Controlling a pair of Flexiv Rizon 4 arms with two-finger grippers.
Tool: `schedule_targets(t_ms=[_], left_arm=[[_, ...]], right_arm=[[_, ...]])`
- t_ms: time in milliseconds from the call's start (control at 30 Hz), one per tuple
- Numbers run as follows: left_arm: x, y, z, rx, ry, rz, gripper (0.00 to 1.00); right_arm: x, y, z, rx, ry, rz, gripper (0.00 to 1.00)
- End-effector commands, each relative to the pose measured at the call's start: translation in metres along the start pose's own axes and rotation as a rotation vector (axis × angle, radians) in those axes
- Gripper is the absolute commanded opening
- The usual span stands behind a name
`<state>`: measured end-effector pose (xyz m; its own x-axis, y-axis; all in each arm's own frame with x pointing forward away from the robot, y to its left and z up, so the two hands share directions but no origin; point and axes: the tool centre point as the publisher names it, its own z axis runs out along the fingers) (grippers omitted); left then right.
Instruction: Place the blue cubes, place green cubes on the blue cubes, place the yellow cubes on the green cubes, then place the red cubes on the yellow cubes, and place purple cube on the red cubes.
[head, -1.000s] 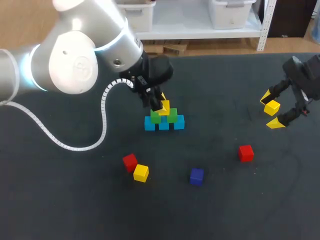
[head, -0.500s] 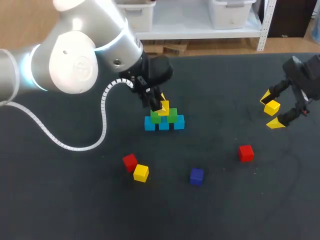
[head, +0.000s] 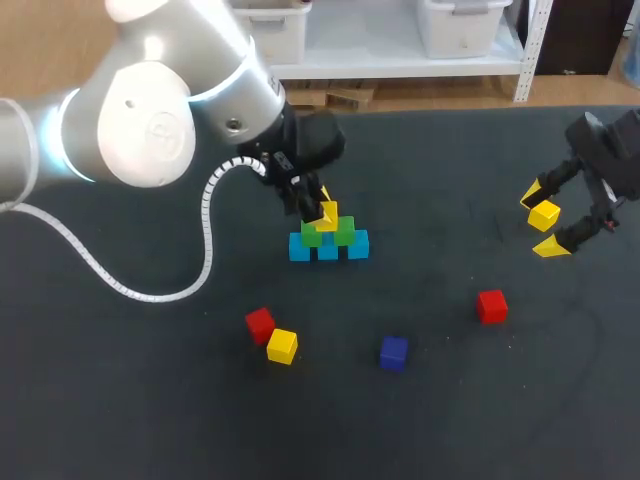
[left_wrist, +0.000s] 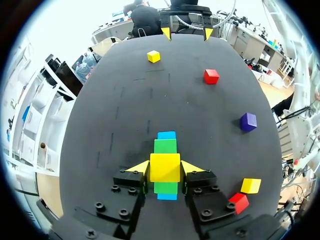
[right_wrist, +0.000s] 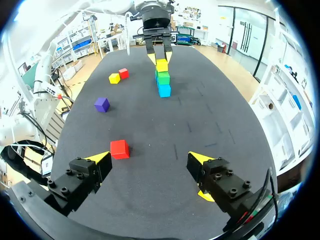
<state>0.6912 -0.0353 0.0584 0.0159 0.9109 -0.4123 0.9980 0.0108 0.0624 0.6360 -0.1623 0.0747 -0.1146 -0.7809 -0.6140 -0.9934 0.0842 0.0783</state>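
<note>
My left gripper (head: 324, 210) is shut on a yellow cube (head: 329, 217) that sits atop two green cubes (head: 343, 233), which rest on a row of blue cubes (head: 328, 247). In the left wrist view the yellow cube (left_wrist: 165, 165) is pinched between both fingers (left_wrist: 139, 167), over the green (left_wrist: 165, 146) and blue (left_wrist: 166, 135) cubes. My right gripper (head: 548, 221) stands open at the table's right, with a second yellow cube (head: 544, 214) by its fingers. In its own view the right gripper (right_wrist: 150, 158) has nothing between the fingers.
Loose on the dark table (head: 450, 420) lie a red cube (head: 491, 306) toward the right, a purple cube (head: 393, 352) front centre, and a red cube (head: 260, 323) touching a yellow cube (head: 282, 346) front left. My left arm's white cable (head: 205, 250) loops over the table's left.
</note>
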Motion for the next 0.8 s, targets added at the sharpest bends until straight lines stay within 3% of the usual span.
schedule_targets(t_ms=[33, 800], left_arm=[[-0.0010, 0.0017, 0.0003, 0.005, 0.005, 0.001, 0.24], [-0.0012, 0.0020, 0.0027, 0.010, 0.003, 0.002, 0.33]], right_arm=[[0.0004, 0.0005, -0.0001, 0.001, -0.002, -0.001, 1.00], [0.0004, 0.0005, -0.0001, 0.001, -0.002, -0.001, 1.00]])
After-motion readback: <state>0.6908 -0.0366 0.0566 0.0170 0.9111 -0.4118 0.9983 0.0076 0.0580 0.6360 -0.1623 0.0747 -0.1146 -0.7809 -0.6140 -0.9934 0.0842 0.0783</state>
